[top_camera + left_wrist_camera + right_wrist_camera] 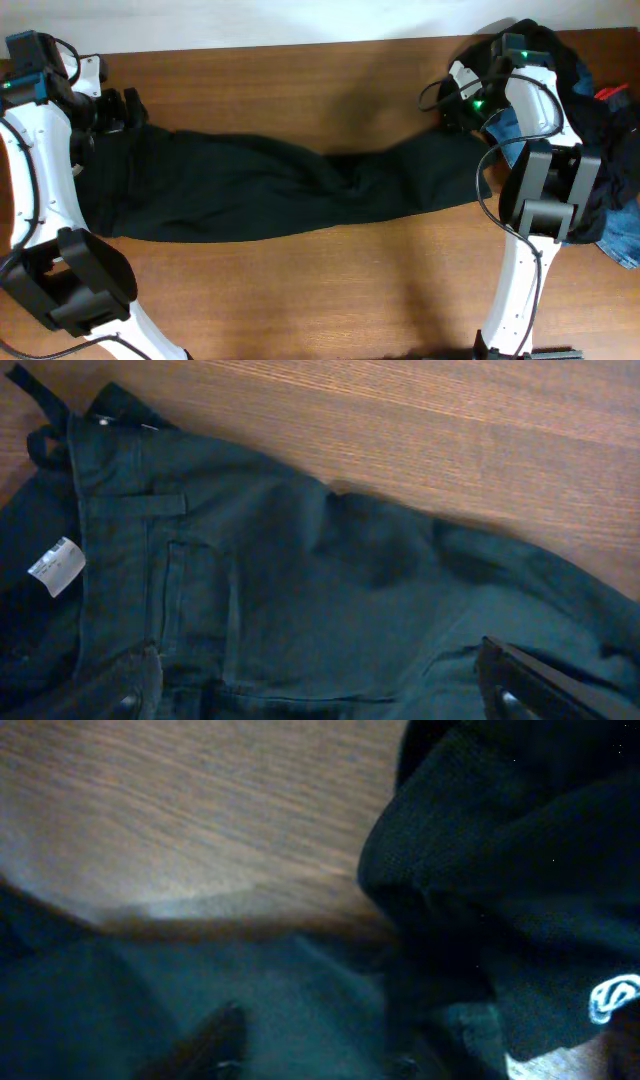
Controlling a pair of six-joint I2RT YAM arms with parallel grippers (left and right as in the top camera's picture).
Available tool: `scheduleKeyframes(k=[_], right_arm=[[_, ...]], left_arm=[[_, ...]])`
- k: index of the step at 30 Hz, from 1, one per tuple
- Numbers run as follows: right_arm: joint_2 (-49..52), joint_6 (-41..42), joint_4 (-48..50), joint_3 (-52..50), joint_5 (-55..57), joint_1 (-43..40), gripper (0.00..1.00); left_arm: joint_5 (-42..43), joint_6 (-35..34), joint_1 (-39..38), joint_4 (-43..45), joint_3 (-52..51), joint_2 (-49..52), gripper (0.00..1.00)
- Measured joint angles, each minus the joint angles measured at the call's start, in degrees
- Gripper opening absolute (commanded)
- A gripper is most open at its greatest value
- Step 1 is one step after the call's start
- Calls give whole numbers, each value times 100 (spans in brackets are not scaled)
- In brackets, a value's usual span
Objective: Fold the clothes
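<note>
**Two arms, one at each end of a pair of dark trousers**

Closest up, the left gripper [325,698] has its fingers [530,682] spread wide at the bottom corners of its own camera's view, with nothing between them but the cloth below. It is over the waist end of the dark trousers [300,560], where a metal button [102,421] and a white label [56,565] show by the waistband.

From above, the trousers lie lengthwise across the wooden table [300,80], with the waist at the left and the legs running to the right, rumpled about the middle.

The right gripper [455,105] is down at the leg ends. Its own camera is dim and blurred, with dark finger shapes low over grey-green cloth. I cannot tell whether it is pinching anything.

Just beside it a black garment [500,870] carries a small white logo [612,997]. A heap of clothes [610,150] sits at the table's right edge, mostly black, with blue denim [625,240] and a red piece [612,93] showing.
</note>
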Motion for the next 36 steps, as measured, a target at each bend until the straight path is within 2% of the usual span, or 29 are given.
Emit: scheduleKeyframes(k=[10, 14, 22, 36], right_arm=[[0, 0, -146, 13, -66, 0, 4], [0, -426, -468, 260, -503, -9, 4], [0, -2118, -1331, 1655, -1803, -17, 4], [-48, -5449, -2745, 3639, -2656, -227, 4]], left_arm=[[0, 0, 0, 0, 0, 0, 99], [2, 0, 0, 0, 0, 0, 99], [0, 0, 0, 0, 0, 0, 99], [0, 0, 0, 101, 0, 0, 99]])
